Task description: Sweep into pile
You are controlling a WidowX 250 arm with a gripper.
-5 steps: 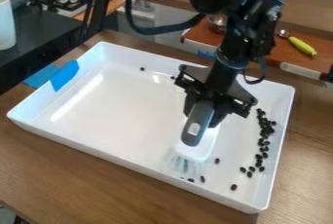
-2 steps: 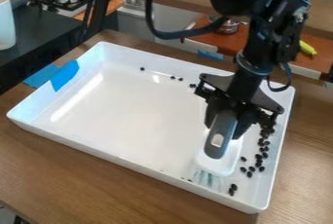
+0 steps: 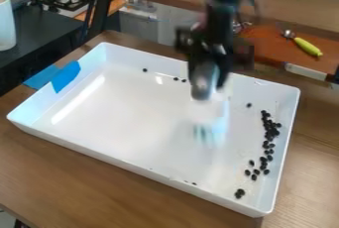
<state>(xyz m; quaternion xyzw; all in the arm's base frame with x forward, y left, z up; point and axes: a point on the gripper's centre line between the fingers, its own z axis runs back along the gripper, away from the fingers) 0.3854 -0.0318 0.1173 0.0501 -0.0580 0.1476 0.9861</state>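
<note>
While the gripper (image 3: 209, 73) clamps a brush (image 3: 208, 109), black beans (image 3: 271, 134) line the white tray (image 3: 126, 118).

black two-finger gripper (image 3: 206, 66) holding grey-handled white brush (image 3: 201, 90) over white rectangular tray (image 3: 112, 118), small black oval pieces (image 3: 270, 133) mostly along one short side, blue tape (image 3: 65, 77) at opposite side, brown wooden table (image 3: 79, 185)

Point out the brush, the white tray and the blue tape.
Brush (image 3: 201, 87): camera view, on its grey handle, blurred.
White tray (image 3: 132, 164): camera view, on the outside of its near wall.
Blue tape (image 3: 65, 76): camera view, on the piece stuck to the tray's left end.
</note>
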